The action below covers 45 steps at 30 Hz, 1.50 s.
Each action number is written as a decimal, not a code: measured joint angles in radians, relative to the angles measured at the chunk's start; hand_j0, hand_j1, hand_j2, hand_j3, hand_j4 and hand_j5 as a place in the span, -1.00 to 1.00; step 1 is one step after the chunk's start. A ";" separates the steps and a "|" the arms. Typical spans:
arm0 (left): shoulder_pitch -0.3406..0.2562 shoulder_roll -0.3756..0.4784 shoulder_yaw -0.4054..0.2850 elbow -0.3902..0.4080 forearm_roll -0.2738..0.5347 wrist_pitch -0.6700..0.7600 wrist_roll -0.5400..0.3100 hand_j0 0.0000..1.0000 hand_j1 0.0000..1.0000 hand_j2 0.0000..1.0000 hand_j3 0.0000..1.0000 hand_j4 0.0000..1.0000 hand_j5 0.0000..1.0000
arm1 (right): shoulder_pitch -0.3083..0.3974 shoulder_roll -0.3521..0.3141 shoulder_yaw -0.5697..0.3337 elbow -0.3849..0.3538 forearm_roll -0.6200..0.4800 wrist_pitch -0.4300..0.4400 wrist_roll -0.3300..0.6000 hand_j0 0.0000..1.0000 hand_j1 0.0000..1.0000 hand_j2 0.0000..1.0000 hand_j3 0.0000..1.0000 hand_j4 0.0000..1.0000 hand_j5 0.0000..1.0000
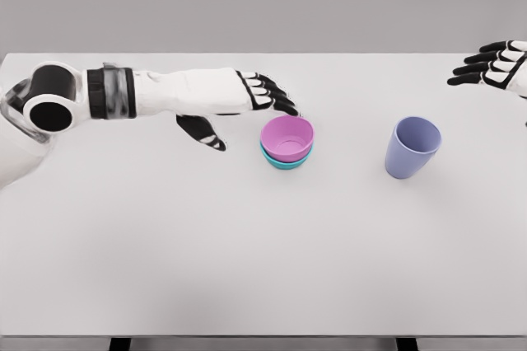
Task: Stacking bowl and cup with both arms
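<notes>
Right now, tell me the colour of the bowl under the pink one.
Teal; only its rim shows beneath the pink bowl. The lower bowl shows best in the head view.

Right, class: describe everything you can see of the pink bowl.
The pink bowl is small, round and smooth, plastic by its look, upright and empty. It sits nested in a teal bowl near the middle of the white table. The left hand's fingertips reach its far rim; contact is unclear.

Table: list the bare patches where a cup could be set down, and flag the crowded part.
Free: the whole near half of the table, and the strip between the stacked bowls and the purple cup. Crowded: left of the bowls, where the left hand reaches their rim. The right hand occupies the far right corner.
</notes>
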 measured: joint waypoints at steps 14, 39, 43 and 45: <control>0.407 0.214 0.397 0.033 0.545 -0.026 0.000 1.00 1.00 1.00 1.00 1.00 1.00 | -0.172 0.028 0.201 -0.001 -0.030 0.000 0.000 1.00 1.00 1.00 1.00 1.00 1.00; 0.408 0.200 0.410 0.056 0.515 -0.019 0.000 1.00 1.00 1.00 1.00 1.00 1.00 | -0.379 0.142 0.539 0.108 0.068 0.000 0.000 1.00 1.00 1.00 1.00 1.00 1.00; 0.408 0.198 0.410 0.058 0.515 -0.018 0.000 1.00 1.00 1.00 1.00 1.00 1.00 | -0.394 0.159 0.575 0.134 0.081 0.000 0.000 1.00 1.00 1.00 1.00 1.00 1.00; 0.408 0.198 0.410 0.058 0.514 -0.018 0.000 1.00 1.00 1.00 1.00 1.00 1.00 | -0.396 0.163 0.588 0.144 0.087 0.000 0.000 1.00 1.00 1.00 1.00 1.00 1.00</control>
